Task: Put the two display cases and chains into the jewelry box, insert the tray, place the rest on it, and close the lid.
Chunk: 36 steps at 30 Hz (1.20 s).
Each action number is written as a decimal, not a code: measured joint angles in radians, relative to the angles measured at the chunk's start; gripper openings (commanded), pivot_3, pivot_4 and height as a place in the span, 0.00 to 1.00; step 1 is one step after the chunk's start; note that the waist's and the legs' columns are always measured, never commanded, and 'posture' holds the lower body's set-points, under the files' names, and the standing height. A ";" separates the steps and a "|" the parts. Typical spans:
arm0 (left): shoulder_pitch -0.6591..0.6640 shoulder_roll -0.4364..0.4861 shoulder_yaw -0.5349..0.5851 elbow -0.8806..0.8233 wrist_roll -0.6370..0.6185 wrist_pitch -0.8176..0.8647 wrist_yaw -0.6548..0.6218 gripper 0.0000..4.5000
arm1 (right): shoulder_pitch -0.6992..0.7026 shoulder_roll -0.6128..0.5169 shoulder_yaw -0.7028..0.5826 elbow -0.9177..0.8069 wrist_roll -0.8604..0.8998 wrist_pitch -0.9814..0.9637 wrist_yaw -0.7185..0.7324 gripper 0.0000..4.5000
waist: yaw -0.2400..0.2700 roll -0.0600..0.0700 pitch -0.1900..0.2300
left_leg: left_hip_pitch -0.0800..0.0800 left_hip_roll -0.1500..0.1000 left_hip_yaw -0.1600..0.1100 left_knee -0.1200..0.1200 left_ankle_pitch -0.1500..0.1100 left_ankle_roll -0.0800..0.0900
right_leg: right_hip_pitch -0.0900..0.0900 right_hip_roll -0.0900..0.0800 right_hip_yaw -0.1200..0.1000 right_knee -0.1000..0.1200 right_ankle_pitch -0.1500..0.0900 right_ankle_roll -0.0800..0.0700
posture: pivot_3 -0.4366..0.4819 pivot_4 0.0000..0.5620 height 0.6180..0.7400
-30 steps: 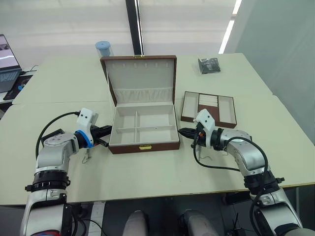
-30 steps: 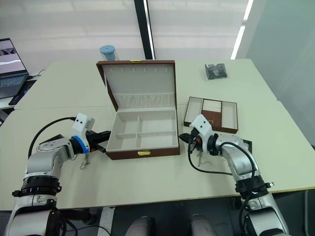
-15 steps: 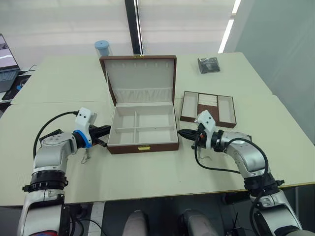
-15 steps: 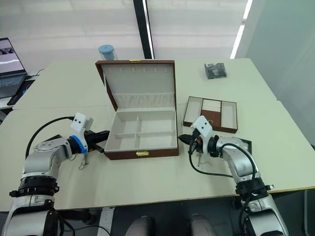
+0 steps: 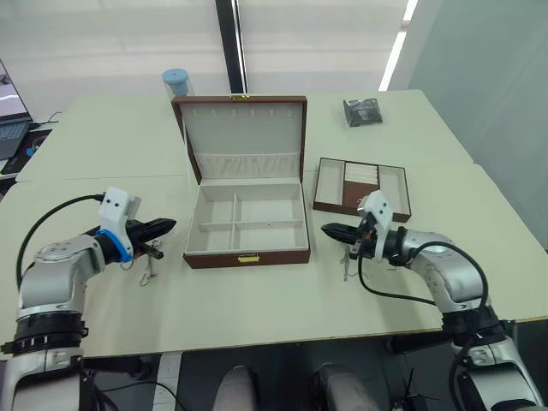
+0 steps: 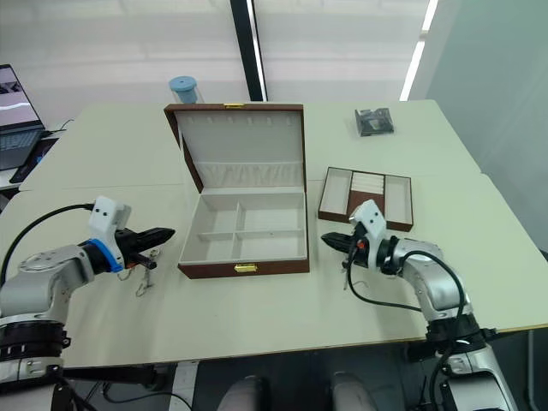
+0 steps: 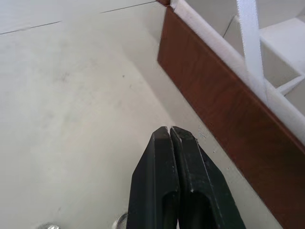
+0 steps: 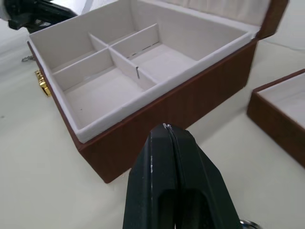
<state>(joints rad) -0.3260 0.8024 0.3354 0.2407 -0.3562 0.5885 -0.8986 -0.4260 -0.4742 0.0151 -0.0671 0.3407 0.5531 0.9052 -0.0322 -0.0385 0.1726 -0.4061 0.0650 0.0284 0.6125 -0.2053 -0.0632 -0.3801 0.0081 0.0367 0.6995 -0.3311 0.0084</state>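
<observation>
The open jewelry box (image 5: pixel 247 224) is flanked by the left gripper (image 5: pixel 163 226) and right gripper (image 5: pixel 330 229), both jaws pressed together, empty.

pale table (image 5: pixel 257 300), blue-capped jar (image 5: pixel 175 83), dark shiny packet (image 5: pixel 363 112), laptop (image 6: pixel 14 120)

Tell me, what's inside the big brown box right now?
Nothing yet. The jewelry box is open, and its cream compartments look bare in the head views and the right wrist view. The corner nearest the front wall is partly hidden, so something tiny there couldn't be seen.
</observation>
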 measured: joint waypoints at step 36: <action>0.549 0.276 0.389 0.040 0.028 -0.102 -0.113 1.00 | 0.257 -0.548 -0.269 0.396 0.010 -0.275 0.315 1.00 | -0.001 0.000 0.000 | 0.002 0.000 0.004 -0.001 -0.002 0.002 | 0.000 -0.006 0.002 -0.001 0.000 0.000 | 0.48 0.27 1.00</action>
<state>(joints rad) 0.2225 1.0784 0.7247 0.2811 -0.3284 0.4863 -1.0112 -0.1694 -1.0220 -0.2544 0.3294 0.3511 0.2784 1.2198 -0.0332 -0.0382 0.1731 -0.4041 0.0650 0.0323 0.6114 -0.2069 -0.0608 -0.3798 0.0016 0.0388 0.6982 -0.3312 0.0085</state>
